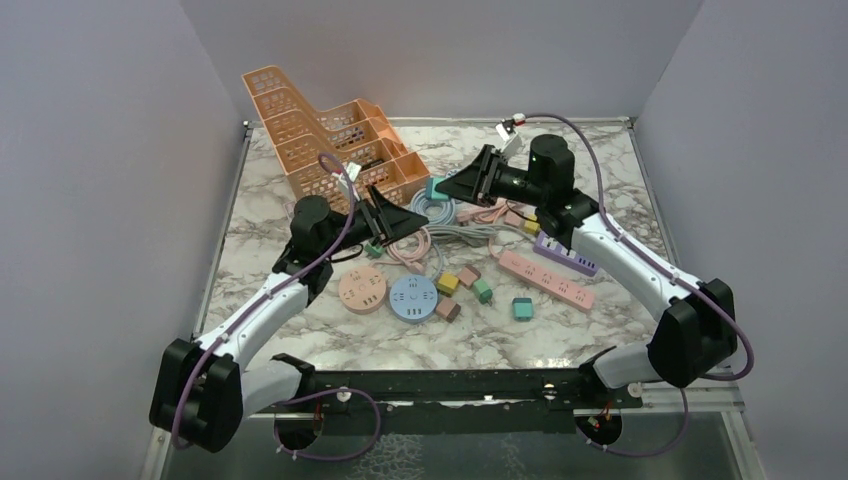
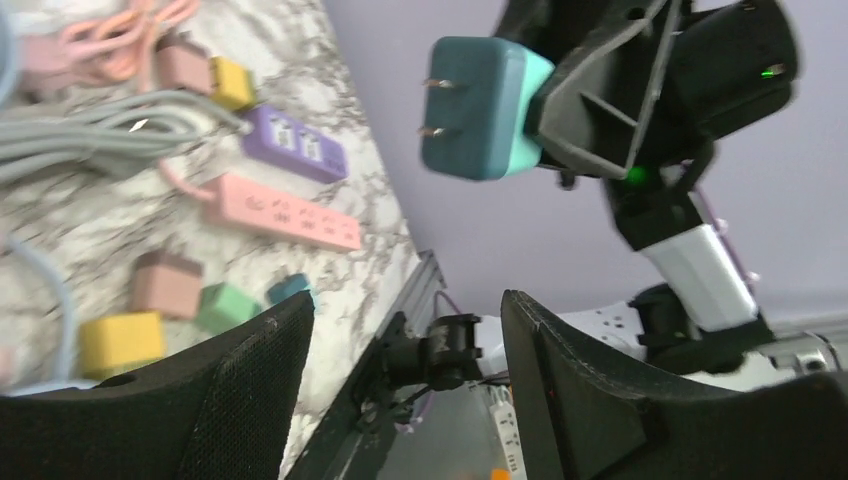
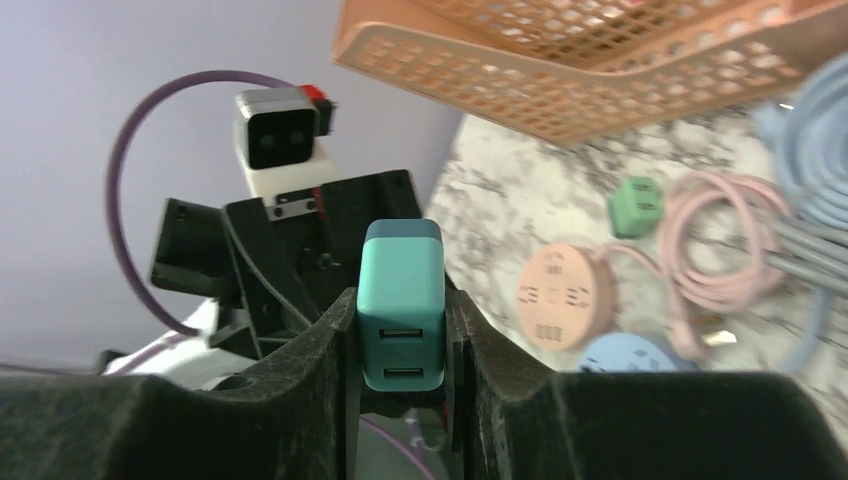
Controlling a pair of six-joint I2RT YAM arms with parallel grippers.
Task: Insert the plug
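The right fingers [image 3: 500,370] are pinching the teal charger plug [image 3: 401,300] by its two sides and are holding it in the air above the far middle of the desk [image 1: 560,340]. Its USB end is facing back to the right wrist, and its two flat prongs are pointing away, to the left, towards the left arm. So the long axis of the plug is lying almost level with the desk.

The left fingers [image 2: 250,390] are spread, with nothing between them. They are moving near the plug on its left, apart from it.

The sockets are all lying lower and nearer, with their faces up. The pink power strip [image 1: 547,280] and the purple power strip [image 1: 566,255] are lying on the right, beside the right forearm. The round pink socket [image 1: 363,290] and the round blue socket [image 1: 413,298] are lying on the near left. In my judgement, the right arm is the one to go on, and it is needing to turn the prongs downwards before it goes down to a socket.
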